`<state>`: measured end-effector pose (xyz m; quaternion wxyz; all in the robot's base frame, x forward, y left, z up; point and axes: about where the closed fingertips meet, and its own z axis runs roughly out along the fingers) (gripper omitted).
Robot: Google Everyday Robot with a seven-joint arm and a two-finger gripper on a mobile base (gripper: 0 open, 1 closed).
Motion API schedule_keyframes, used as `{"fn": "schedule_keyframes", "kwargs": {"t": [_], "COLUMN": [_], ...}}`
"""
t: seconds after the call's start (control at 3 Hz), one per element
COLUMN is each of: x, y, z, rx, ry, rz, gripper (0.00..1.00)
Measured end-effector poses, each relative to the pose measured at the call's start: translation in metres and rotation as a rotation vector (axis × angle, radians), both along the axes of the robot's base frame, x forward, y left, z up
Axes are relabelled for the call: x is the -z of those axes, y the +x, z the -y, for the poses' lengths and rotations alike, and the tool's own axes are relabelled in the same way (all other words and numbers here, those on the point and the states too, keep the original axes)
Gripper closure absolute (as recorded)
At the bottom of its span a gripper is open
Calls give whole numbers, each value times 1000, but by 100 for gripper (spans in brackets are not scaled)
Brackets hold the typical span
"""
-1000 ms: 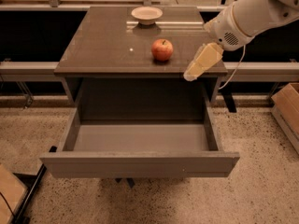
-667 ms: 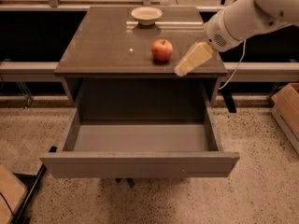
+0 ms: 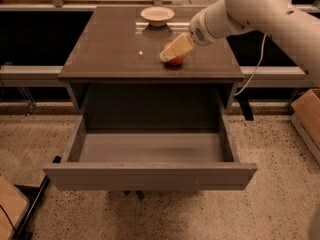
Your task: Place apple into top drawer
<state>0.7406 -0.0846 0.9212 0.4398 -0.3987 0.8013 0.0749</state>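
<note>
The red-orange apple sits on the brown cabinet top, right of the middle and near the front edge. My gripper, cream-coloured at the end of the white arm, reaches in from the upper right. It lies right over the apple and hides its upper part. The top drawer is pulled wide open below the cabinet top. Its grey inside holds nothing.
A shallow cream-white bowl stands at the back of the cabinet top. A cardboard box is on the floor at the right and another at the lower left. A cable hangs behind the arm by the cabinet's right side.
My gripper has moved left and slightly back, from the right of the apple to right over it. The apple and the drawer have not moved.
</note>
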Motion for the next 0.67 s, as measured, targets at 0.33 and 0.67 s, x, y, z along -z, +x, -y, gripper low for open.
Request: {"fn": "schedule_keyframes", "kwargs": {"t": [0.33,0.67], "x": [35,57], "y": [53,73], "z": [-24,-30], "rx": [26,47], "ry": [67,93], "rz": [-47,-86], "gripper": [0,0]}}
